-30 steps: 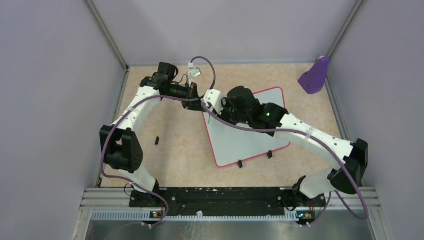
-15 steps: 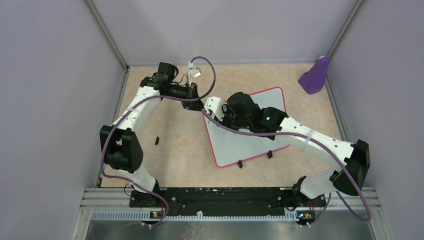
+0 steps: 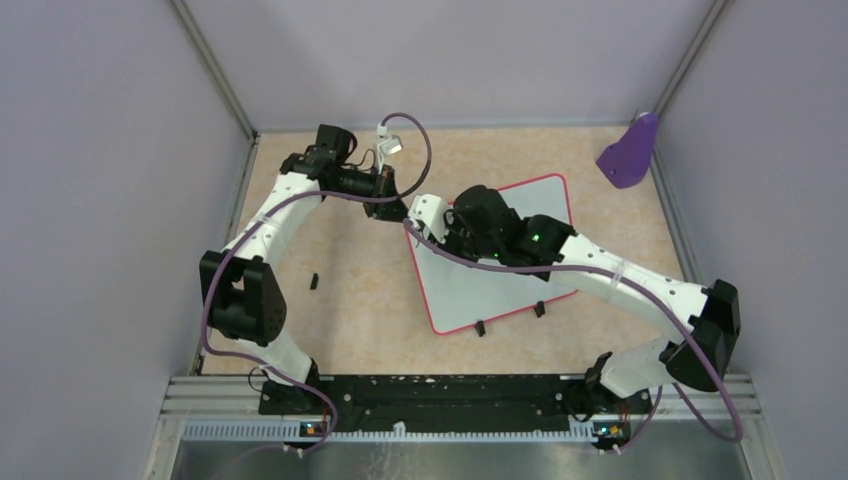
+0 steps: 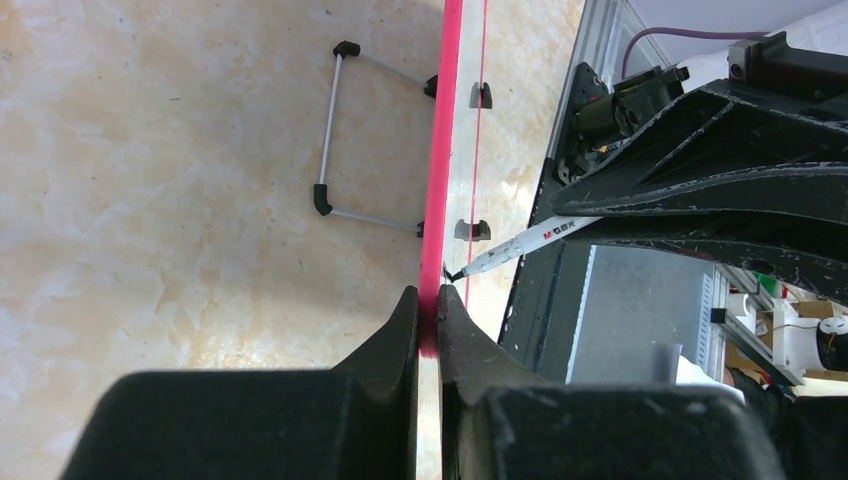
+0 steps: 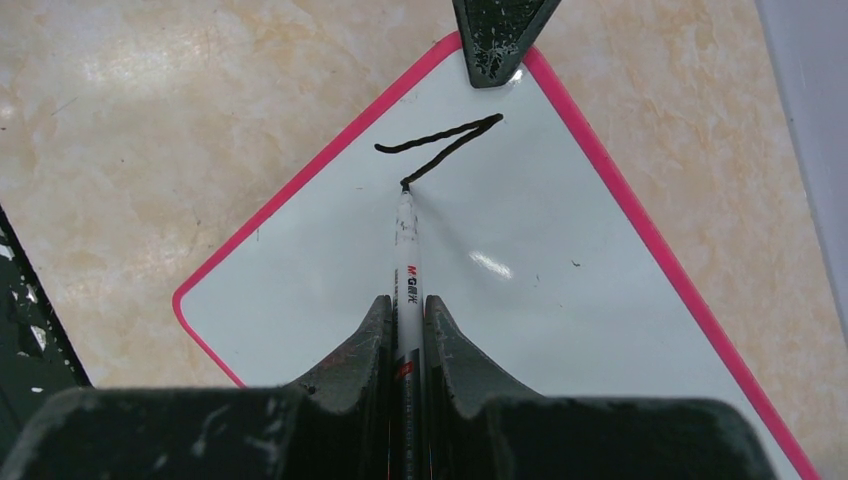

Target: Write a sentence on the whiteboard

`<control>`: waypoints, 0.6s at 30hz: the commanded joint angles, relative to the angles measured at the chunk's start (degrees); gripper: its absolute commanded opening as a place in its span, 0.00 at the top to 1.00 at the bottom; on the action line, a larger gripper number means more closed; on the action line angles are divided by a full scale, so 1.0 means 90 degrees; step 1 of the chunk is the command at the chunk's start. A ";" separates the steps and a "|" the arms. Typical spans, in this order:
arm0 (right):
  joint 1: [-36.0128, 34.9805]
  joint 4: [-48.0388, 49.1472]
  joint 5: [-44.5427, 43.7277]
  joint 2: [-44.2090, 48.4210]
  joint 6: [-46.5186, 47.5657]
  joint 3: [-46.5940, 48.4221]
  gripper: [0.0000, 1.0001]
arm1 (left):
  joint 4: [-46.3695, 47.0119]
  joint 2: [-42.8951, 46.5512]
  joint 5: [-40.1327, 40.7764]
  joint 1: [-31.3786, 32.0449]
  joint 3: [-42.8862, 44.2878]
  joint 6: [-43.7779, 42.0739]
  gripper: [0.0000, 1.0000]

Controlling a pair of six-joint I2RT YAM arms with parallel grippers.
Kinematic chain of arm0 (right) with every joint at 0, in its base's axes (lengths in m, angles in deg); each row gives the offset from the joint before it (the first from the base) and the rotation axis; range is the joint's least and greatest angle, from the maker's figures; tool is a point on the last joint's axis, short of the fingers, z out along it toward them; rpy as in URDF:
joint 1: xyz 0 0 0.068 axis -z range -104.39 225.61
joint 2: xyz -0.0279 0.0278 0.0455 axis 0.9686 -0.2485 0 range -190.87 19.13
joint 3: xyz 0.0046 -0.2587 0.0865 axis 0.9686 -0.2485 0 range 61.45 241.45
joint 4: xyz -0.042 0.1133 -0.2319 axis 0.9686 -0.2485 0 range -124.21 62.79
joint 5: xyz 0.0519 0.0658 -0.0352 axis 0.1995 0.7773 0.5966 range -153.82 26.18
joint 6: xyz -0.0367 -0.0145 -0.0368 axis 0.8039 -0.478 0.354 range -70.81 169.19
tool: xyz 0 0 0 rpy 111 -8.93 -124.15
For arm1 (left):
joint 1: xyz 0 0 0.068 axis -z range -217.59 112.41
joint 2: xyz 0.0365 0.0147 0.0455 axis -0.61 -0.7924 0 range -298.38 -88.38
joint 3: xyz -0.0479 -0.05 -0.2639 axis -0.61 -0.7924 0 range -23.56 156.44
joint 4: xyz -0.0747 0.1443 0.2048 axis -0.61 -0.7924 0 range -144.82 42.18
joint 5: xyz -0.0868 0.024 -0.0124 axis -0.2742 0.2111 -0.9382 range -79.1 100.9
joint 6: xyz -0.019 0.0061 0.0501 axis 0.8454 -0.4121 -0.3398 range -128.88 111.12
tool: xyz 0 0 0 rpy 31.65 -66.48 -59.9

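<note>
Whiteboard (image 3: 490, 290) stands tilted on the tan table (image 3: 350, 310), right of centre and turned askew, with its 2 black clip feet (image 3: 480, 327) on the near edge. Left gripper (image 4: 428, 300) is pinched tight on the board's pink rim at the far-left corner, 1 finger on each side of the rim; in the right wrist view its fingertip (image 5: 492, 35) sits on that same corner. Right gripper (image 5: 405, 310) is clamped on a white marker (image 5: 405, 240), which points away from the wrist with its tip touching the board. Sentence (image 5: 440, 145): only 1 dark zigzag mark of 2 joined strokes near the clamped corner, with the marker tip at its lower end. No letters readable. Left wrist view shows a grey wire bracket (image 4: 335, 140) with black ends, lying on the table and meeting the rim. A small black piece (image 3: 314, 282) lies on the table left of the board, apart from it. A purple object (image 3: 630, 150) sits in the far-right corner, well apart from the board.
</note>
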 commanded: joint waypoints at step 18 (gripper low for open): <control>0.0520 0.0240 -0.0568 -0.0065 -0.0040 0.0697 1.00 | 0.0007 0.0120 -0.0084 0.0063 -0.0058 0.0078 1.00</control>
